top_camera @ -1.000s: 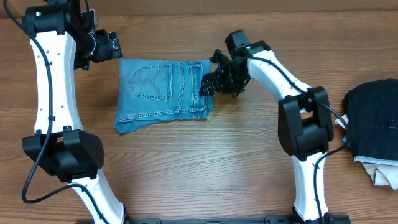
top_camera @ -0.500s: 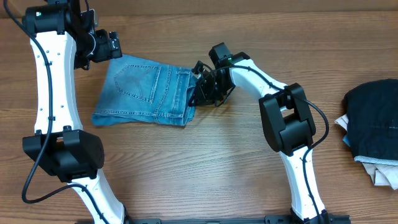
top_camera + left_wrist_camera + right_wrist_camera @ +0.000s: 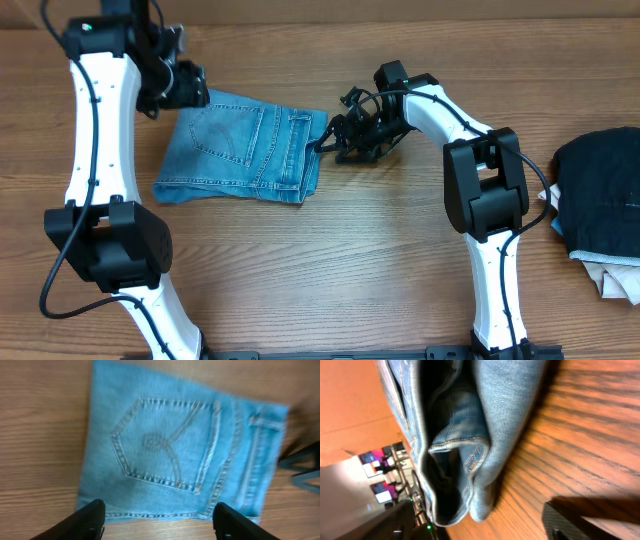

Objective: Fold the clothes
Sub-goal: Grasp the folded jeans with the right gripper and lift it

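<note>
Overhead, the jeans [image 3: 245,160] lie left of centre on the worktop [image 3: 350,270], folded into a compact block. A second ago that block sat square to the worktop's edges and further right. Now it is further left and skewed, so its top edge slopes down to the right and its lower left corner juts out. Since half a second ago it has hardly shifted.

The right jaws, which then overlapped the block's right edge, have drawn back and now sit just at that edge. The left arm [image 3: 100,130] has swung right, and its wrist now hangs over the block's upper left corner. The dark garment [image 3: 600,190] and pale cloth [image 3: 615,280] at the far right lie as before.

The denim is light blue and faded. In the left wrist view, a back pocket [image 3: 167,445] faces up with curved stitching, and a seam and belt loop run beside it. The right wrist view shows the waistband end close up, with stacked layers, tan stitching and a dark gap where they sag apart.

The left jaws stand wide apart above the block's far left corner and hold nothing. The right jaws are also spread, with the fold's corner lying ahead of them, unclamped. Whether a finger touches the cloth I cannot tell.
</note>
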Robot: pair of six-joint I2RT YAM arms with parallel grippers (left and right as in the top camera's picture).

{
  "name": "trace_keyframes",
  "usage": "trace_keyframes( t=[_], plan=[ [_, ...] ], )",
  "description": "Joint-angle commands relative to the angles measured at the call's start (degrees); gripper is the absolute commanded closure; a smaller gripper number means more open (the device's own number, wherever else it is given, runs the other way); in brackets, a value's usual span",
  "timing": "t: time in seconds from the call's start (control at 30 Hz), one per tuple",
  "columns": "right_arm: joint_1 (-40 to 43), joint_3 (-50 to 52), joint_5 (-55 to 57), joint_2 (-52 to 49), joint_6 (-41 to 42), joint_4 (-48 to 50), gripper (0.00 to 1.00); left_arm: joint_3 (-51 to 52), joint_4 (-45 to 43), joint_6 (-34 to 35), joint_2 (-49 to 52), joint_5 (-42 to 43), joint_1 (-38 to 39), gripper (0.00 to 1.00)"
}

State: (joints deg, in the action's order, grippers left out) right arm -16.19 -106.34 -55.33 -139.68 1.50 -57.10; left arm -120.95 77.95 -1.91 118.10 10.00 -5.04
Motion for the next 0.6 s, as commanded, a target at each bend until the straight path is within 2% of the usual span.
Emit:
trace_keyframes(
  t=[0.0, 0.03, 0.07, 0.37, 0.43, 0.57],
  plan=[
    [-0.81, 0.09, 1.18, -0.5, 0.0, 0.24, 0.11, 12.28, -5.62, -2.89, -0.35, -1.22, -0.17, 0.34],
    [-1.16, 0.09, 1.2, -0.5, 0.0, 0.48, 0.11, 16.11, -8.66, -2.86, -0.35, -1.66, -0.2, 0.4],
    [-1.53, 0.09, 1.2, -0.5, 0.04, 1.09, 0.11, 19.76, -12.11, -2.82, -0.35, -3.41, -0.2, 0.5],
    [-4.0, 0.09, 1.25, -0.5, 0.26, 3.1, 0.12, 42.36, -35.23, -4.74, -0.35, -4.39, -0.17, 0.61],
    [-4.76, 0.11, 1.27, -0.5, 0.39, 3.72, 0.12, 45.86, -37.9, -4.7, -0.35, -4.2, -0.17, 0.66],
    [-7.1, 0.11, 5.16, -0.5, 5.75, 7.41, 0.12, 47.5, -38.58, -4.31, -0.35, -2.21, -0.17, 0.68]
  ],
)
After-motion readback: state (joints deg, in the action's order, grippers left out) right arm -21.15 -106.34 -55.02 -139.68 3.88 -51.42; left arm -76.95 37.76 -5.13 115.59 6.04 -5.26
